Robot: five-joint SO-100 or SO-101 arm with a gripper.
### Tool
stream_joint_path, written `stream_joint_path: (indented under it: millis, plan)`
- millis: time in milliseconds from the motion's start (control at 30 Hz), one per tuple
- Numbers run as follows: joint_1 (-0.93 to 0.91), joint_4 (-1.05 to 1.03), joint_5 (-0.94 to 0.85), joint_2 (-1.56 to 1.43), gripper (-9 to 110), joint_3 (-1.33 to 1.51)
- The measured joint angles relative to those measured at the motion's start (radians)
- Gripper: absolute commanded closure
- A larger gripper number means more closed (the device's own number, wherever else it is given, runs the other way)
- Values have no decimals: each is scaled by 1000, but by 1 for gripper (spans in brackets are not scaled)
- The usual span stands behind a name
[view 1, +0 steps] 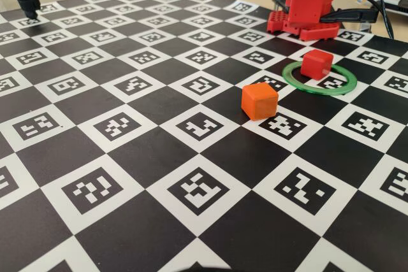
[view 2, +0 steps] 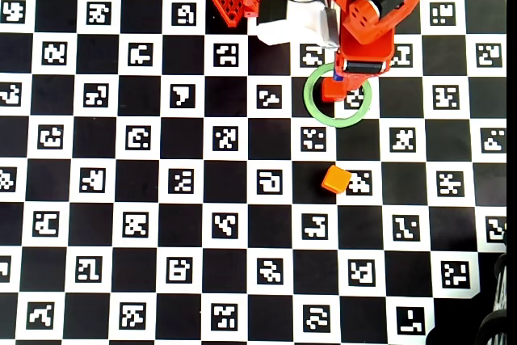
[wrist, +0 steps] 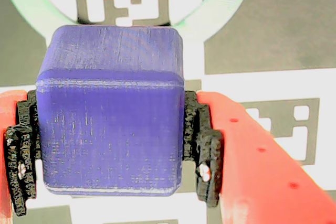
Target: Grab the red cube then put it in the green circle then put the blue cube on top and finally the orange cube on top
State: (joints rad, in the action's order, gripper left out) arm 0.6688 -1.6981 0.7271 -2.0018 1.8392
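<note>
The gripper (wrist: 113, 145) clasps the blue cube (wrist: 110, 114) above the green circle (view 1: 322, 87). The red cube (view 1: 316, 64) sits inside it; the orange cube (view 1: 259, 100) lies near-left

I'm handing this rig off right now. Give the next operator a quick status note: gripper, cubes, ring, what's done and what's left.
Gripper: shut on the blue cube, held above the board near the green circle.
Red cube: already inside the green circle.
Orange cube: loose on the board outside the ring, untouched.
Done: red placed, blue picked.
Left: set blue on red, then fetch orange and stack it on top.
</note>
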Motion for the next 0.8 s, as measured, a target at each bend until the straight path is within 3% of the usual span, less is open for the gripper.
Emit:
stream_joint_path:
  millis: [500,800]
  plan:
    - [-15,247,-35,-8,106,227]
    - [3,268,-51,-94,106,296]
